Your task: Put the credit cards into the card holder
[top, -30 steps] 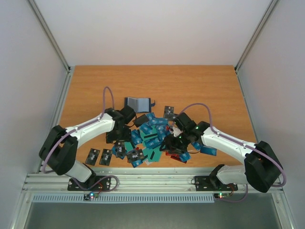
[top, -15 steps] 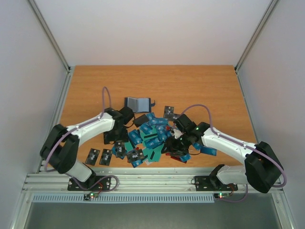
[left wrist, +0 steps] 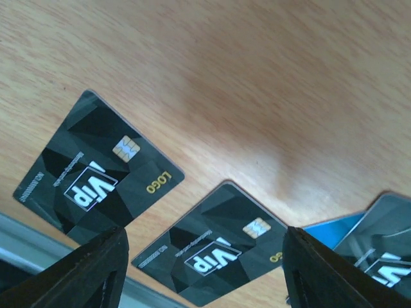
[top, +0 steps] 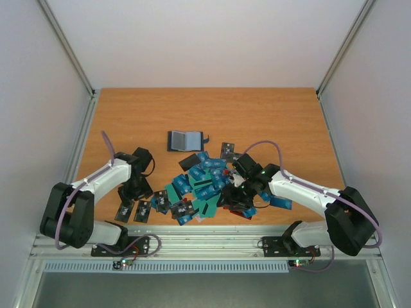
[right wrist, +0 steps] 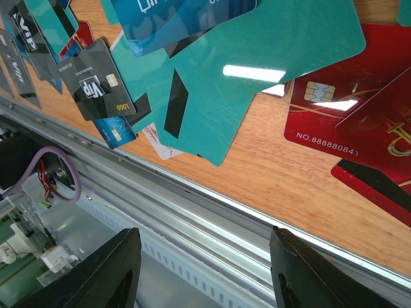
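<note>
The credit cards (top: pixel 204 185) lie in a loose pile of blue, teal, black and red at the table's front middle. The card holder (top: pixel 185 140) lies open just behind the pile. My left gripper (top: pixel 131 190) is open and empty, hovering above two separate black VIP cards (top: pixel 133 210). In the left wrist view these show as one black card (left wrist: pixel 96 170) and a second (left wrist: pixel 215 250) between my fingers (left wrist: pixel 96 269). My right gripper (top: pixel 235 194) is open and empty over the pile's front right. Its view shows a teal card (right wrist: pixel 257 64) and red cards (right wrist: pixel 347 109).
An aluminium rail (right wrist: pixel 225 212) runs along the table's near edge, right below the right gripper. A blue card (left wrist: pixel 334 224) and another black card (left wrist: pixel 385 237) lie at the right of the left wrist view. White walls enclose the table.
My left arm has swung left, away from the pile, and now hovers over the two black cards at front left. My right gripper has shifted slightly toward the near edge.
</note>
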